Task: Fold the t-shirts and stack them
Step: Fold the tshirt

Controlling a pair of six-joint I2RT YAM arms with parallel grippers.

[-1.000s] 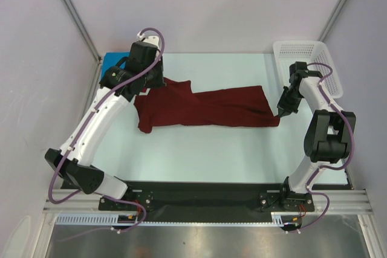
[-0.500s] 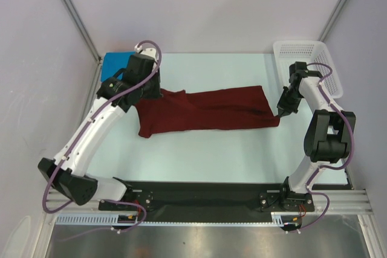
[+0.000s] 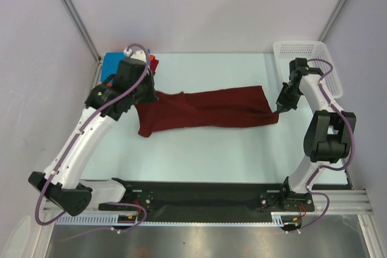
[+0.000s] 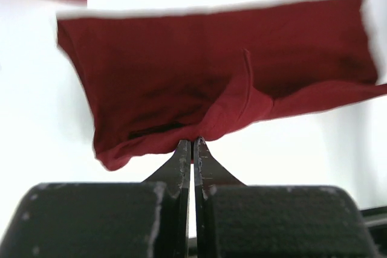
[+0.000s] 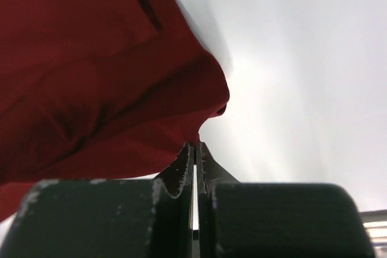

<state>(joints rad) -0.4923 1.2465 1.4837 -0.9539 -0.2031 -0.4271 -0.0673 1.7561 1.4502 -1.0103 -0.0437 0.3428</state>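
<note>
Top view: maroon t-shirt (image 3: 205, 109) lies stretched left to right across the table (image 3: 199, 155), left gripper (image 3: 147, 95) at its left end and right gripper (image 3: 280, 110) at its right corner, blue t-shirt (image 3: 110, 64) and orange-red t-shirt (image 3: 155, 63) at the far left edge, white basket (image 3: 302, 49) at the far right. Left wrist: left gripper (image 4: 192, 144) clenched on a fold of the maroon t-shirt (image 4: 211, 70), cloth lifted off the table there. Right wrist: right gripper (image 5: 195, 147) pinched tight on the maroon t-shirt (image 5: 91, 77) corner.
</note>
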